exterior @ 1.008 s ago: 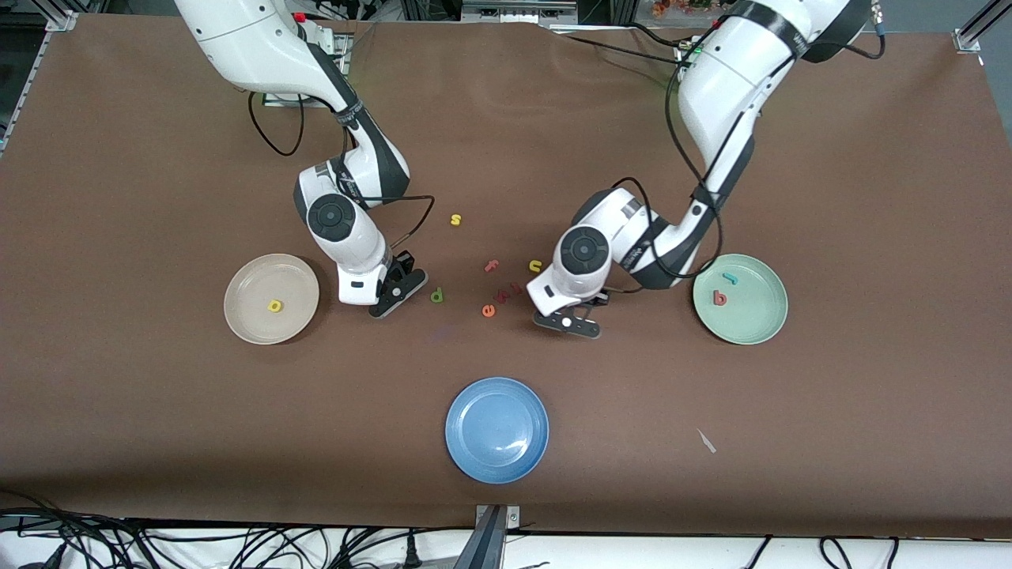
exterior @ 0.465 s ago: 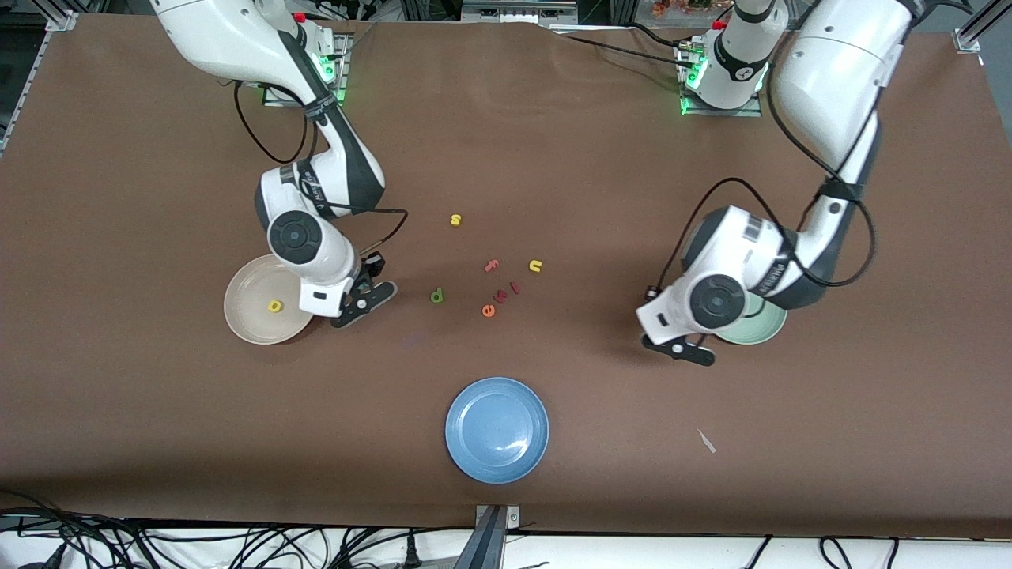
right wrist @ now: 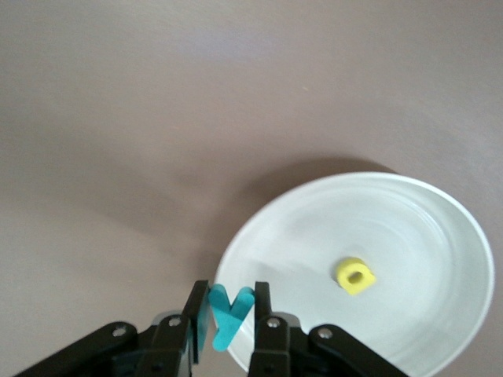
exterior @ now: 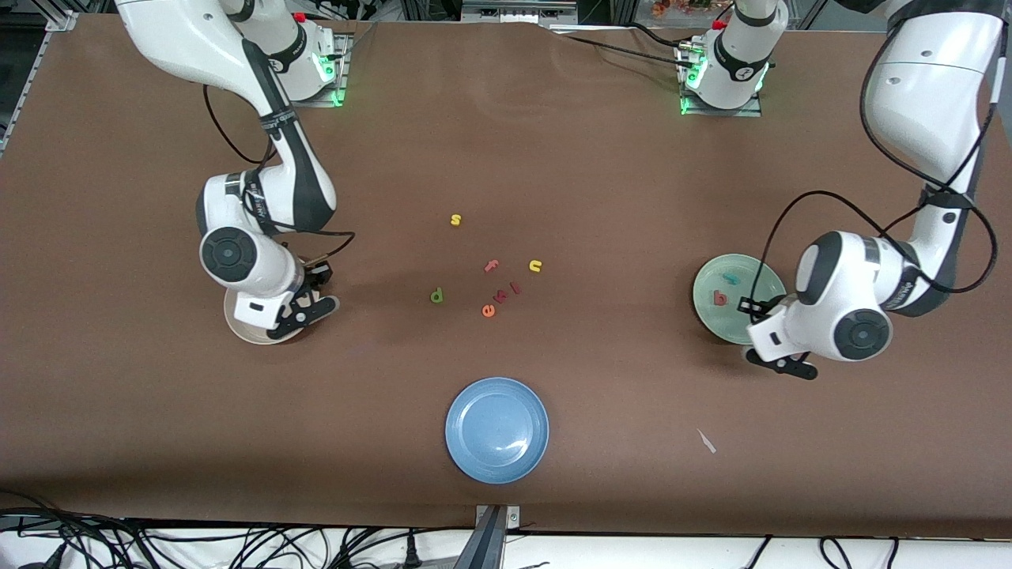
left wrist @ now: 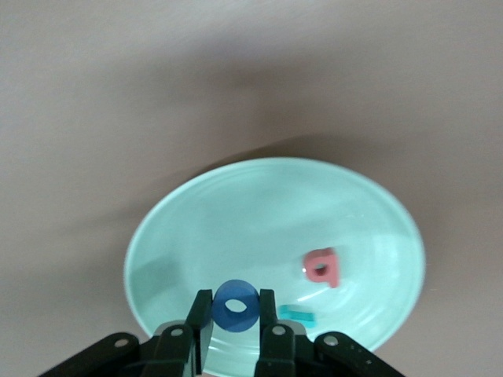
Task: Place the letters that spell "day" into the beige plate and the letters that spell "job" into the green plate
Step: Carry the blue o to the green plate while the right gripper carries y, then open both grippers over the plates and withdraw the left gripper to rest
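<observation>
My right gripper (right wrist: 229, 314) is shut on the teal "y" (right wrist: 228, 312), which hangs over the rim of the beige plate (right wrist: 393, 228). The yellow "a" (right wrist: 355, 276) lies in that plate. In the front view the right gripper (exterior: 304, 314) covers most of the beige plate (exterior: 241, 325). The left gripper (left wrist: 236, 310) is shut on the blue "o" (left wrist: 236, 305) over the edge of the green plate (left wrist: 236, 212). In that plate lie the salmon "b" (left wrist: 322, 265) and the teal "j" (left wrist: 297, 316). The dark green "d" (exterior: 436, 295) lies mid-table.
Loose letters lie mid-table: a yellow "s" (exterior: 455, 220), pink "f" (exterior: 492, 266), yellow "n" (exterior: 535, 266), orange "e" (exterior: 489, 310) and two small red ones beside it. A blue plate (exterior: 496, 429) sits nearer the front camera. A white scrap (exterior: 706, 441) lies toward the left arm's end.
Both arms have swung away from the mid-table letters. The right one carried the "y" to the beige plate and the left one carried the "o" to the green plate.
</observation>
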